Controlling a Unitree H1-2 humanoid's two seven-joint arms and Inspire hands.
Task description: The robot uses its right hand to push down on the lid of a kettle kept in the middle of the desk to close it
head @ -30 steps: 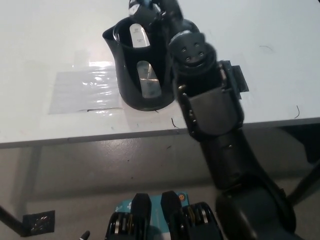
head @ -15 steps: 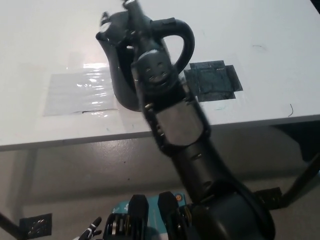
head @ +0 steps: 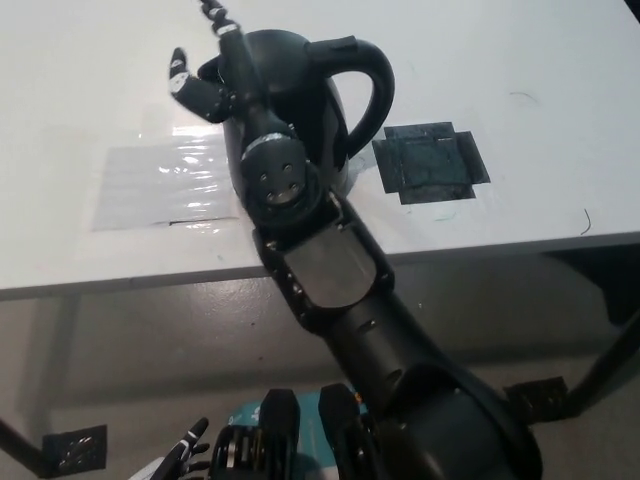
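Observation:
The black kettle (head: 315,95) stands upright in the middle of the white desk (head: 560,70), handle to the right. Its domed lid (head: 285,48) lies down flat on the body. My black right arm rises from the bottom right and crosses the kettle's front left side. My right hand (head: 205,78) hovers just left of the kettle near the spout, open, with its fingers spread and holding nothing. Only a sliver of my white left hand (head: 183,459) shows at the bottom edge, low beneath the desk.
A black tape patch (head: 431,165) lies on the desk right of the kettle. A shiny clear sheet (head: 160,185) is stuck down to its left. The desk's front edge (head: 480,248) runs across the picture, with grey floor below and a dark bracket (head: 75,447) at lower left.
The kettle's lid, open a second ago with the inside showing, is now down. My right hand went from the lid's back, over the top, and off to the left.

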